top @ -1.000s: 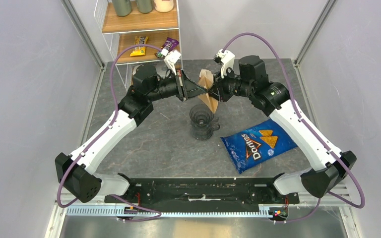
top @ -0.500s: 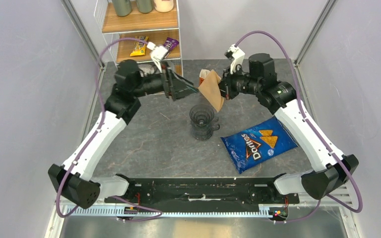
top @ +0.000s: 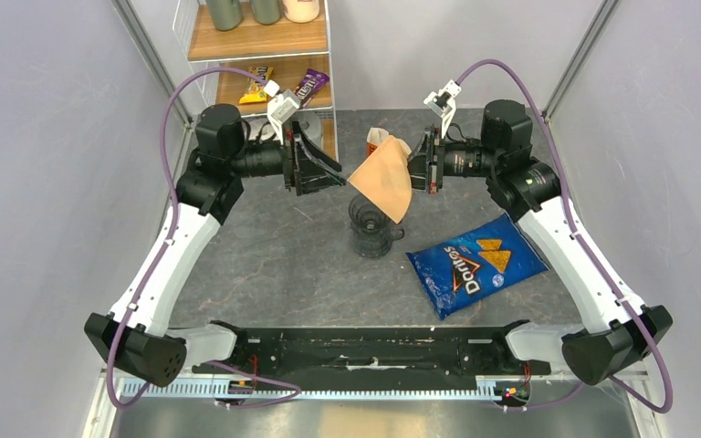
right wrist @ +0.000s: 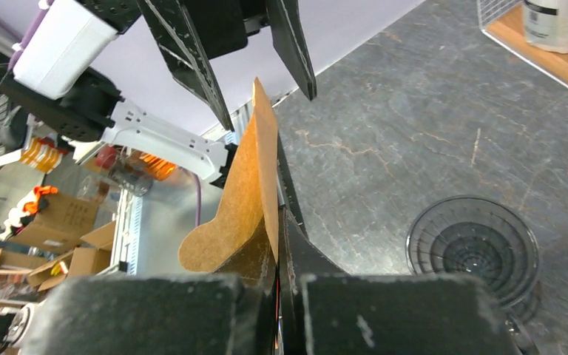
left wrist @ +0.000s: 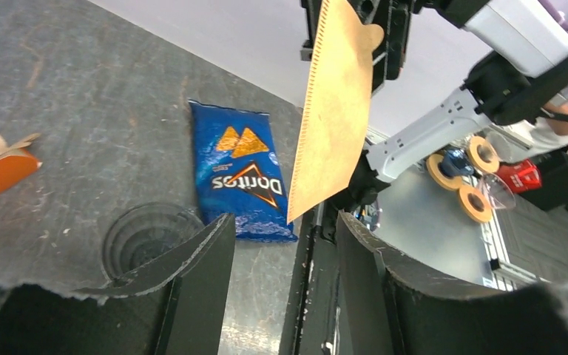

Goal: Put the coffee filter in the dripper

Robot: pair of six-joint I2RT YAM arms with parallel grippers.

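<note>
— Grey stone-patterned table, a wire shelf at the back. Where is the coffee filter?

— The coffee filter is up in the air, flat and unopened. The right gripper has it by one edge, jaws clamped tight on the paper. From overhead its lower corner overlaps the dripper, which stands upright on the table. How high the filter sits above the rim I can't tell.

— And the other claw?

— The left gripper has its fingers spread wide and holds nothing. It faces the filter and has its corner right at the fingertips.

— What could go wrong?

— Mostly the flatness, I'd say. Lowered as it hangs, the paper would likely buckle on the rim or lie across it rather than seat as a cone. It is thin and held at one edge, so it may swing or slip. A clumsy pinch from the left side could crease or tear it, and a knock could tip the dripper.

— Any writing?

— "Doritos" on the blue chip bag just right of the dripper. The orange filter packet shows nothing legible, and the shelf's snack wrappers are too small to read.
</note>
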